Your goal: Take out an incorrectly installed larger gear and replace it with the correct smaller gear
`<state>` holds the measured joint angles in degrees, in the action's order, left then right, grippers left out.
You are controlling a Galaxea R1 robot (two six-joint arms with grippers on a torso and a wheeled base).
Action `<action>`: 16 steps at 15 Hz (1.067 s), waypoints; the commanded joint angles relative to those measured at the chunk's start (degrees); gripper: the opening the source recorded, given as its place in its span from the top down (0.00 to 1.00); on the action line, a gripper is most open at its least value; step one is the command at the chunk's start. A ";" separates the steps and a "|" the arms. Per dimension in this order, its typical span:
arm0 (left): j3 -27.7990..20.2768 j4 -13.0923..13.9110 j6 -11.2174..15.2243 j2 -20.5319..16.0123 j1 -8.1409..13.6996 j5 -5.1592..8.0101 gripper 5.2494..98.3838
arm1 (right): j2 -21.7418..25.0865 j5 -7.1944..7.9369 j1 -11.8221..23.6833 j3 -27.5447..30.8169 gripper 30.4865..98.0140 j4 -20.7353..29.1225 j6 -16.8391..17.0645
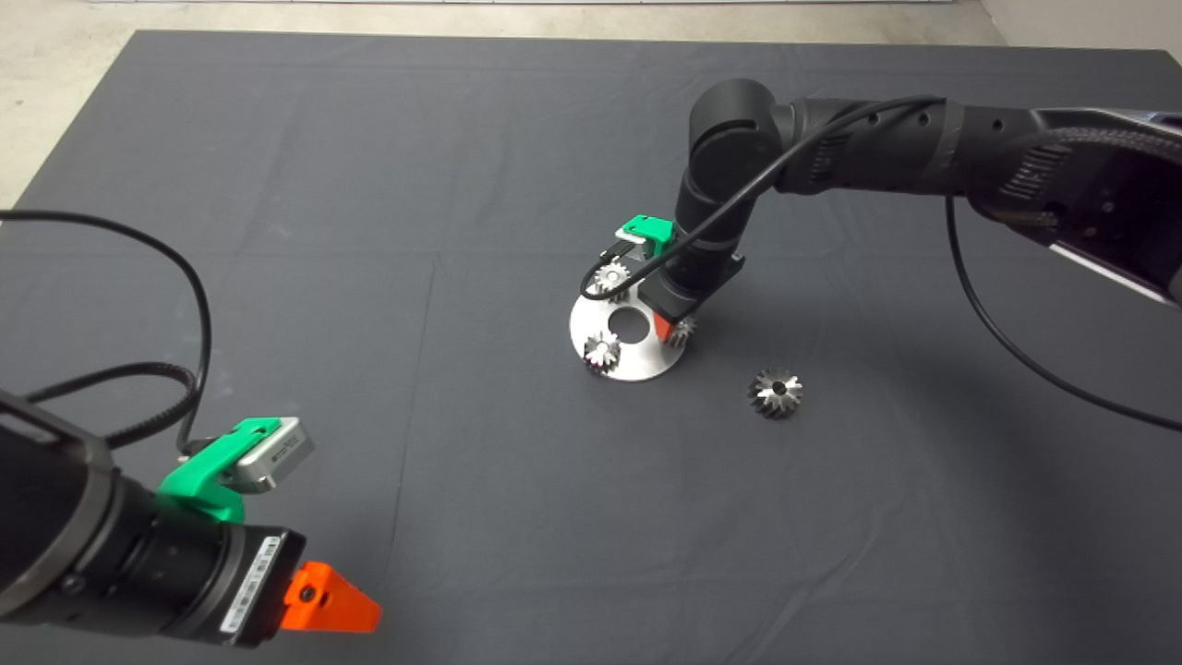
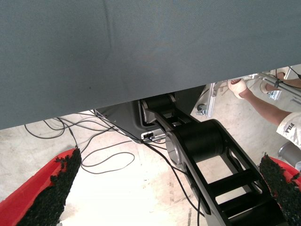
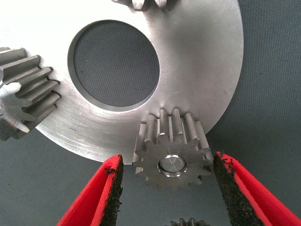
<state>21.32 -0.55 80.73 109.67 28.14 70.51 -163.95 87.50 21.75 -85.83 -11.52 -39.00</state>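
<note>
The larger gear (image 1: 776, 392), shiny and flared with big teeth, lies alone on the mat to the right of the round steel plate (image 1: 637, 367). The smaller gear (image 3: 171, 150) sits on a pin at the plate's right edge (image 3: 207, 56); it also shows in the head view (image 1: 683, 331). My right gripper (image 3: 167, 188) reaches down over it, open, with one pad on each side of the gear and a small gap at both. In the head view the right gripper (image 1: 672, 331) is mostly hidden by its wrist. My left gripper (image 2: 164, 193) is open and parked at the lower left (image 1: 332, 600).
Two brighter small gears stand on the plate, one at the far side (image 1: 611, 277) and one at the near left (image 1: 602, 351). The plate has a round centre hole (image 1: 631, 322). A person's arm (image 2: 263, 101) shows beyond the mat in the left wrist view.
</note>
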 commanded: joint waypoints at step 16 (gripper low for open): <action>-1.12 1.14 -0.62 1.39 0.43 -1.46 0.01 | 34.62 6.80 20.27 62.47 0.37 20.05 -43.53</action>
<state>21.22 -0.49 80.46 110.75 28.14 69.51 -134.95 87.87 37.57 -32.27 3.58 -75.47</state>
